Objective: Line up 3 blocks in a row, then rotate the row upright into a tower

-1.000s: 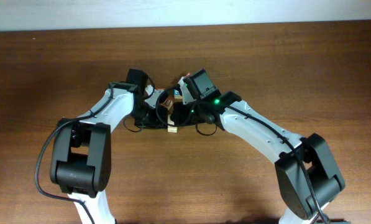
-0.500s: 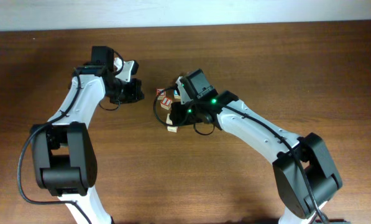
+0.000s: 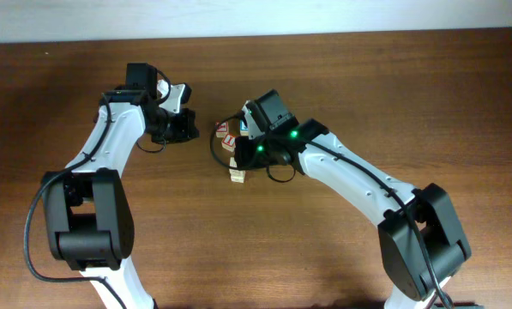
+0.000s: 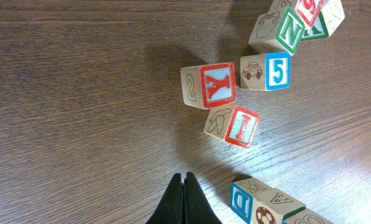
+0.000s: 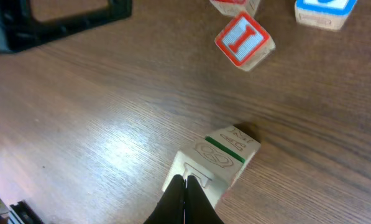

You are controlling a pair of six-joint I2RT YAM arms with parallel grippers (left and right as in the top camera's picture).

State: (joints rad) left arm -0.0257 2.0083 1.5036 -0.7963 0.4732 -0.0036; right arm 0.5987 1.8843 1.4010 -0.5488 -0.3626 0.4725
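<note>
1. Blocks (image 4: 269,208): pale wooden cubes stacked in a short tower at the near edge of the cluster, D cube (image 4: 242,200) at one end.
2. Right gripper (image 5: 186,190): jaws fully closed, holding nothing, tips at the tower's end cube; contact unclear.
3. Left gripper (image 4: 185,196): closed, empty, left of the cluster, apart.
4. Likely light, rigid, smooth, so they'll slide and drag neighbours. Pinch opposite flat faces, or nudge a corner.

a dark brown wood-grain table (image 3: 427,77) carries a loose cluster of small pale alphabet cubes. a red "y" cube (image 4: 210,86) sits just beside a blue "5" cube (image 4: 266,71), a tilted red "i" cube (image 4: 233,125) near them. a blue "d" cube (image 4: 247,198) touches a ball-picture cube (image 4: 273,211).
</note>
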